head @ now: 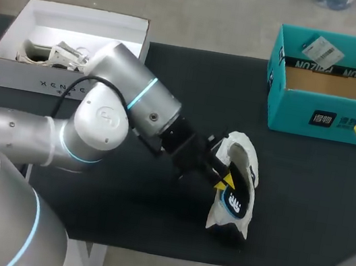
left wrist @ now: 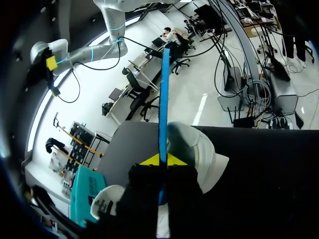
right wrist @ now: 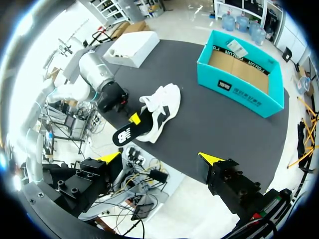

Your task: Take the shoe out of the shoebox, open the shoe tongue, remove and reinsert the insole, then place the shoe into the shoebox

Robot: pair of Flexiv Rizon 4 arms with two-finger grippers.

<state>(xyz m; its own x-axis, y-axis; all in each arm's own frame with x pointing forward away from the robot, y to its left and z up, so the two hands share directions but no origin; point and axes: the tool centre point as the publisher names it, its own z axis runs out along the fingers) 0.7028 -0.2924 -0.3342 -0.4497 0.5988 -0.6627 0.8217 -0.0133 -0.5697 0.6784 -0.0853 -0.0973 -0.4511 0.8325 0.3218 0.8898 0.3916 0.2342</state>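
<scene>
Our left end effector (head: 227, 181) is clamped on the edge of the black insole (head: 235, 204), which sticks out of the white shoe (head: 240, 149). The shoe lies near the near edge of the surface (head: 301, 215), about midway along it, well apart from the teal shoebox (head: 330, 121) at the far right corner. Our right end effector (right wrist: 159, 158) hangs with its fingers wide apart and holds nothing, so nothing steadies the shoe. The chief risk, as we judge it, is that pressing the insole into the shoe would shove the loose shoe toward the near edge, or tip it over. The pinch is also narrow, so the insole may twist, slip or fold at the opening rather than seat flat.
</scene>
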